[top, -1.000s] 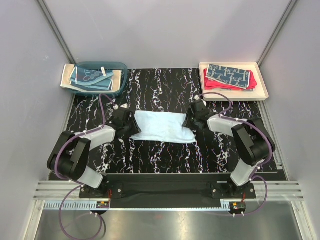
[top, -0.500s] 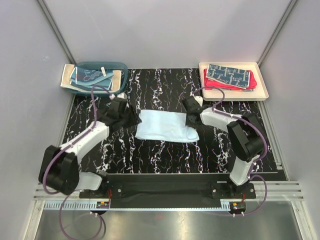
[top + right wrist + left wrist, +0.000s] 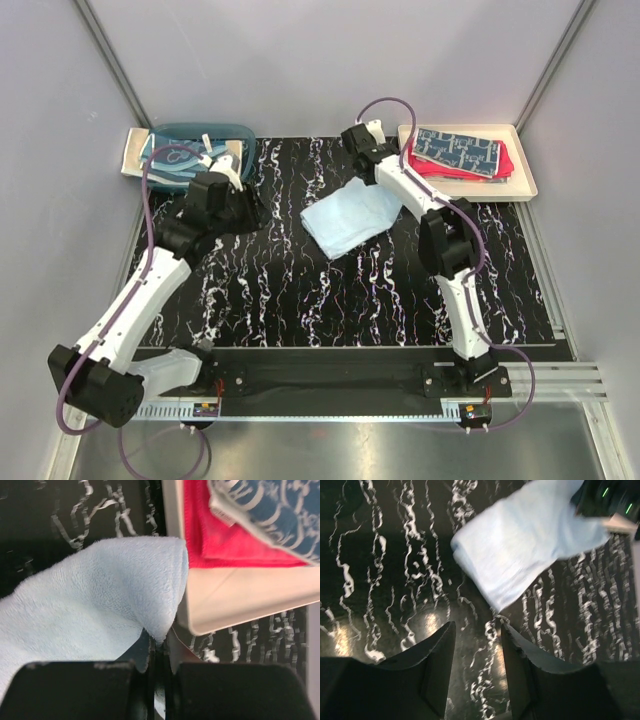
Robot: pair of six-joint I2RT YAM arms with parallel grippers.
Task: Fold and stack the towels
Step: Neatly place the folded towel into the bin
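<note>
Fleecy blue towel [image 3: 350,217] dragged rearward, right pincer [image 3: 159,652] clamped

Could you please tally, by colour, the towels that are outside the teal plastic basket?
Plain light blue soft towel: 1
Plain red-pink soft towel, in the cream rectangular tray: 1
Blue patterned towel with pale marks, on top of the red-pink one: 1
Total: 3

Wht/blk arms [image 3: 135,300], purple cables [image 3: 385,100]
</note>
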